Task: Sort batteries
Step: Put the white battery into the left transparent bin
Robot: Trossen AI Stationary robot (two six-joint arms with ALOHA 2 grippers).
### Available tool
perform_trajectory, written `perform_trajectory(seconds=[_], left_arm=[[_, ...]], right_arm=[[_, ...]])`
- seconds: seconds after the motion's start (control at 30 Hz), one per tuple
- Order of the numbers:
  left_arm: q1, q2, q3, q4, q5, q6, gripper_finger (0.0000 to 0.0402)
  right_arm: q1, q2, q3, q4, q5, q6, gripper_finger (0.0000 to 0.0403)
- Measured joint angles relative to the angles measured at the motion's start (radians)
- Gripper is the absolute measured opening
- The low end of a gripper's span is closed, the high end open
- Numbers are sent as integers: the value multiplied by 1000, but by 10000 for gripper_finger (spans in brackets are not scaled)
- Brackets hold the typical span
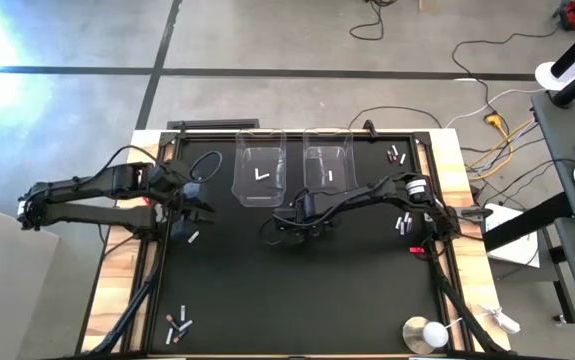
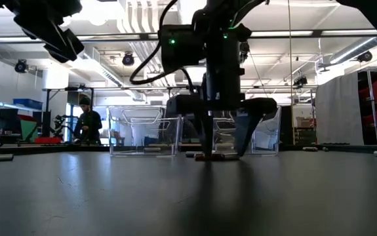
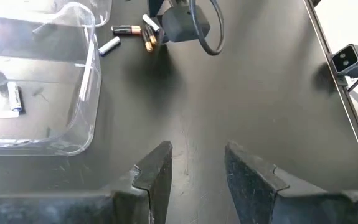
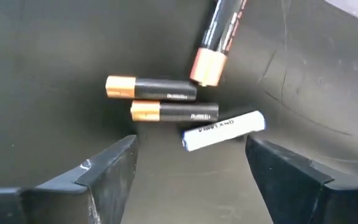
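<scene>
My right gripper (image 4: pixel 191 171) is open and low over the middle of the table (image 1: pixel 297 222), just in front of the two clear bins. Between its fingers lie two dark copper-ended batteries (image 4: pixel 166 101) side by side and a silvery-white battery (image 4: pixel 223 131). A third dark battery (image 4: pixel 219 34) lies slanted just beyond them. In the low view the right gripper's fingers (image 2: pixel 224 147) reach down to the table around that cluster (image 2: pixel 211 156). My left gripper (image 3: pixel 197 171) is open and raised beside the left bin (image 1: pixel 189 203), holding nothing.
The left bin (image 1: pixel 259 170) holds white batteries and the right bin (image 1: pixel 327 160) holds one. Loose batteries lie near the left arm (image 1: pixel 192 238), at the near left (image 1: pixel 177 322), far right (image 1: pixel 397 155) and right (image 1: pixel 404 225). A red piece (image 1: pixel 417 249) and a round disc (image 1: pixel 425 335) lie right.
</scene>
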State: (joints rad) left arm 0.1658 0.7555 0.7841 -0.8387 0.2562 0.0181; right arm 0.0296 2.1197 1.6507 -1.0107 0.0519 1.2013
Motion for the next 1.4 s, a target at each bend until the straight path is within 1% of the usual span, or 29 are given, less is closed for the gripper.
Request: perform_trajectory(seconds=[0.23,0.4,0.53,0.83,1.0,1.17,1.4], left_arm=[[0,3,0,1,-1,23,127],[0,16,0,16,-1,25,127],[1,28,0,32,-2,24,127],[2,57,0,48,-2,7,127],[3,56,0,50,-6,-6,127],[9,55,0,50,-10,-16,127],[9,56,0,62,-11,-16,127]], right_arm=[[0,-2,15,-10,-12,-20,292],[0,-3,46,-65,-19,-101,303],[-9,-3,44,-115,-26,-165,308],[-46,0,14,-68,-28,-276,302],[-56,1,-10,-22,-38,-296,301],[-57,-3,-45,18,-64,-298,287],[-56,-3,-48,42,-74,-331,257]])
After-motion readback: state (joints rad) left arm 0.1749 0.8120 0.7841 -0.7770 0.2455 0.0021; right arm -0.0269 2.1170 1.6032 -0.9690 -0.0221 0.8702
